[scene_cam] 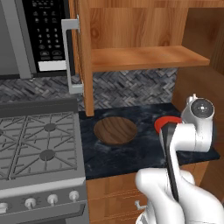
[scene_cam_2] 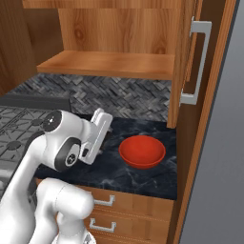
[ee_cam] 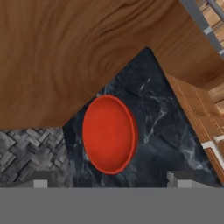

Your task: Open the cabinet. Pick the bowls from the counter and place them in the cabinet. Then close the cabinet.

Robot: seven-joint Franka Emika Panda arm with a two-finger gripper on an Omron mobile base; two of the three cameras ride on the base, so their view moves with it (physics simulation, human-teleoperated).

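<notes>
Two bowls sat on the counter (scene_cam: 131,153) beneath the cabinet (scene_cam: 144,26), whose doors stood swung open to expose the bare wooden shelf (scene_cam: 148,57). The wood-grain bowl (scene_cam: 116,130) lay toward the stove (scene_cam: 39,144), and the red bowl (scene_cam_2: 142,151) rested well apart from it, nearer the right-hand door with its grey bar handle (scene_cam_2: 198,62). The gripper (ee_cam: 109,183) hung above the counter with its finger tips (ee_cam: 40,181) spread wide and holding nothing; in the hand view the red bowl appeared between and just beyond them, untouched. Judged from this arrangement, opening was complete and the step in hand was the approach to the red bowl. Several risks followed. A shallow, glossy bowl offers only a thin rim, so a descent centred over its hollow could close on air or tip it. A pinch off-centre on the rim might let it swing and slide out during lifting. The shelf edge and the open right door stood close to the lifting path, and a steep rise could strike either.
</notes>
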